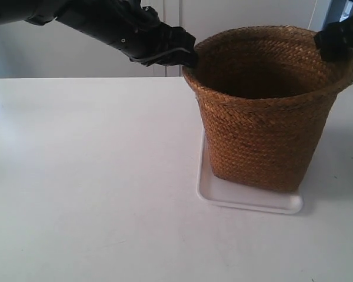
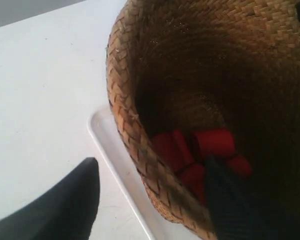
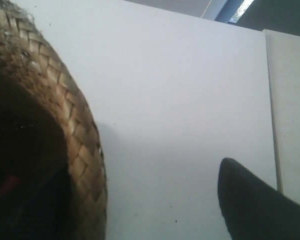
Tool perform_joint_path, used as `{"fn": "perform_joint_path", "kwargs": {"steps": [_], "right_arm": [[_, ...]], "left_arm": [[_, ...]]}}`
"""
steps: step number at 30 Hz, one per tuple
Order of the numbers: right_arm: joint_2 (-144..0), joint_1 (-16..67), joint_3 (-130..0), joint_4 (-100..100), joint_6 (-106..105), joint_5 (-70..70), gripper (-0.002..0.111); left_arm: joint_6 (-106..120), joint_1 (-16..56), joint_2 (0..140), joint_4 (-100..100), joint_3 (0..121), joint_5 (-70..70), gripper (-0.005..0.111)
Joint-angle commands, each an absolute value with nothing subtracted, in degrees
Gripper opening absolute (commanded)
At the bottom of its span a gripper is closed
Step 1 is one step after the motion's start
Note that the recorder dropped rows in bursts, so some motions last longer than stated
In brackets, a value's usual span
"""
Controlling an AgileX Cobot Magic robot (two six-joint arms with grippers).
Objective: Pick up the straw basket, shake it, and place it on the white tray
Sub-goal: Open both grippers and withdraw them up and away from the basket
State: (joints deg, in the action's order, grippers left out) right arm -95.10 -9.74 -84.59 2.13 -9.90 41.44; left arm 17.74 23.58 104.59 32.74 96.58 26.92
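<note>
plain white tabletop (image 1: 76,176) | straw basket (image 1: 265,135) sits upright on the white tray (image 1: 247,202) | left fingers (image 2: 65,210) spread, straddling rim, no pinch | right fingers (image 3: 255,205) spread too, by rim | prob placed already imo, only backing off left; shake = can't tell

surface: white table (image 1: 76,176) | directly on it: white tray (image 1: 253,204)

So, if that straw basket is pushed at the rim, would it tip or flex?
Probably tippy: the straw basket is tall, its flared rim wider than the base resting on the white tray. The woven wall likely flexes slightly under a pinch. The red pieces at its bottom may add ballast.
</note>
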Motion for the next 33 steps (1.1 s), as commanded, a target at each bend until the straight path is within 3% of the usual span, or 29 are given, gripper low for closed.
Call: {"fn": "perform_joint_path", "kwargs": {"steps": [1,25,27,30,31,32,33], "right_arm": [[-93.6,-9.7,-84.5,-0.6,-13.0,39.7,0.073],[-87.1,-9.7,-84.5,-9.5,-19.9,38.5,0.073],[-85.9,-9.7,-84.5,-10.4,-20.2,38.8,0.072],[-83.9,-9.7,-84.5,-11.2,-20.5,40.5,0.062],[-83.2,-9.7,-84.5,-11.4,-20.1,41.3,0.054],[-82.5,-9.7,-84.5,-11.6,-19.6,42.0,0.044],[-81.4,-9.7,-84.4,-11.8,-19.4,42.7,0.027]], "left_arm": [[18.0,23.5,103.9,33.1,96.8,29.1,0.065],[17.7,22.9,96.8,27.4,96.8,32.5,0.063],[17.0,22.9,95.7,25.4,96.8,33.6,0.054],[15.9,22.9,93.9,21.8,96.7,36.1,0.029],[15.2,22.9,93.1,20.8,96.3,37.0,0.013],[14.9,22.9,92.3,19.9,95.7,37.3,0.006],[14.7,22.9,91.3,19.2,94.5,37.5,0.0]]}}
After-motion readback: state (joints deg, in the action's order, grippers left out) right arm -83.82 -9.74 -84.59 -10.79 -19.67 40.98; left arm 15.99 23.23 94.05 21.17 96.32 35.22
